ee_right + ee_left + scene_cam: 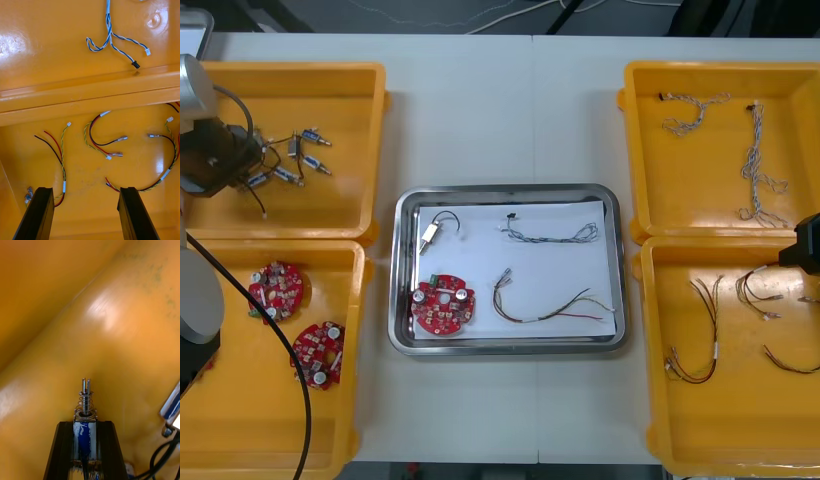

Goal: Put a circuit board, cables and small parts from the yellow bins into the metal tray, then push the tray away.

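Left pincer [85, 424] grips a small metal part [86, 405] by a bin wall [45, 296]; right pincer [86, 190] open above cables [100, 139].

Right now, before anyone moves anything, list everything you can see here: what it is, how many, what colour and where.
Table: one, light, under everything.
Yellow bins: four, yellow, two at each side of the table.
Metal tray: one, shiny rim, white inside, between the bins.
Circuit boards: three, red; one in the tray, two in the near left bin.
Twisted cables: three, blue and white; one in the tray, two in the far right bin.
Red and yellow cables: one in the tray, several in the near right bin.
Small metal parts: several in the far left bin, one in the tray.
Left gripper: black fingers, in the far left bin, shut on a small metal part.
Right gripper: black fingers, open, over the near right bin.
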You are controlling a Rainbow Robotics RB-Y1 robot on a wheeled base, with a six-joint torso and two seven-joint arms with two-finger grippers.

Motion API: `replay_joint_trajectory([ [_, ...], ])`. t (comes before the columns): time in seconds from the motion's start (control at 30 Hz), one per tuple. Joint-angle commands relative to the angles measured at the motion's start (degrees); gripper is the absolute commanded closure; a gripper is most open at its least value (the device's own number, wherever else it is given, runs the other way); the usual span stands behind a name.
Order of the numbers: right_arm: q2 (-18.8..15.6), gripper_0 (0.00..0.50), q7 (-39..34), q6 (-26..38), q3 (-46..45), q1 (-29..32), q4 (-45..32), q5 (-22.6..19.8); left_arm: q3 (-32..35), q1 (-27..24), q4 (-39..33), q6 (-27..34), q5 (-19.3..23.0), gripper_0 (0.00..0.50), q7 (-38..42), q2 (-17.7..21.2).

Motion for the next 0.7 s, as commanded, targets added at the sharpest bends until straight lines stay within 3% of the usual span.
replay_joint_trajectory([
  [0.03,-2.0,0.000,-2.4,0.2,-1.8,0.8,-1.8,-0.5,-2.1,-0.1,-4.4,3.7,1.5,0.500,1.6,1.2],
  [0.3,-2.0,0.000,-2.4,0.2,-1.8,0.8,-1.8,-0.5,-5.2,-0.4,-8.4,9.0,6.0,0.500,1.8,4.0],
  [0.7,-2.0,0.000,-2.4,0.2,-1.8,0.8,-1.8,-0.5,-10.9,-0.3,-16.4,17.8,8.7,0.500,2.2,6.9],
])
